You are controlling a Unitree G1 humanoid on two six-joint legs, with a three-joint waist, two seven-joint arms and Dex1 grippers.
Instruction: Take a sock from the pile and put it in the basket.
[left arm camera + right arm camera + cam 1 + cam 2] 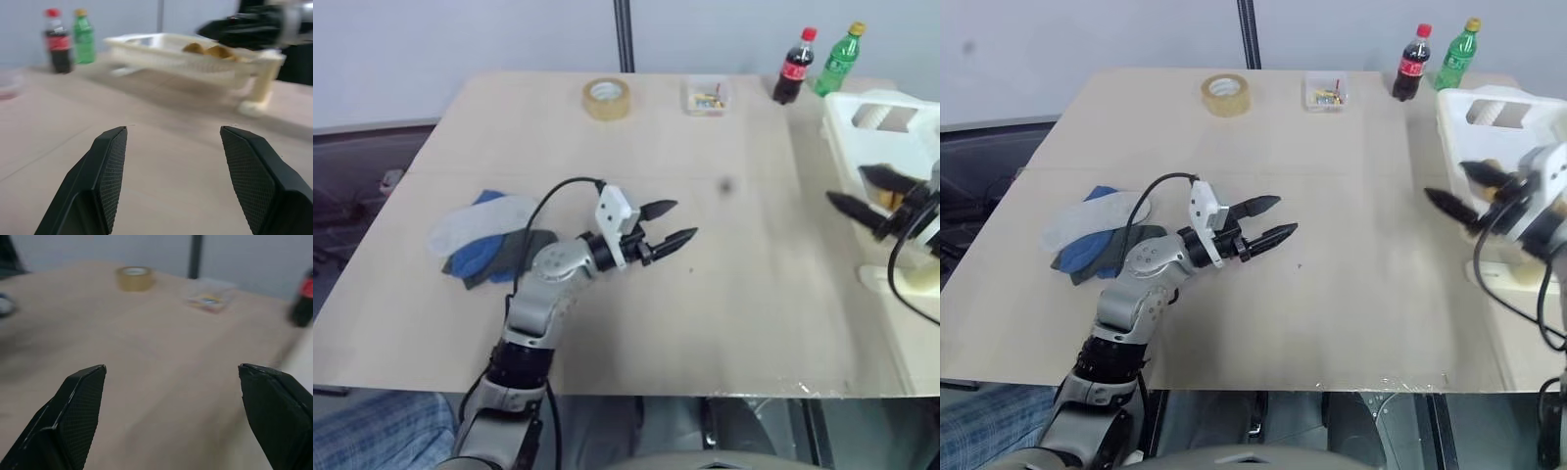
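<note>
Table (636, 157): light wooden top, fills the scene
Wall (460, 39): pale, far side
Post (624, 34): dark, upright behind table

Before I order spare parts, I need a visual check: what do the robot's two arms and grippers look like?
The left arm has silver-grey segments with black ribbed joints, a white block at the wrist and a black cable looping over it. The left gripper has two pointed black fingers with textured inner pads. The right gripper looks alike, white at the wrist, with black cables.

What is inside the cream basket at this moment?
In the left wrist view, mustard-yellow fabric lies inside the basket, seen above its rim. The wall hides the basket's floor, so anything lower cannot be seen.
</note>
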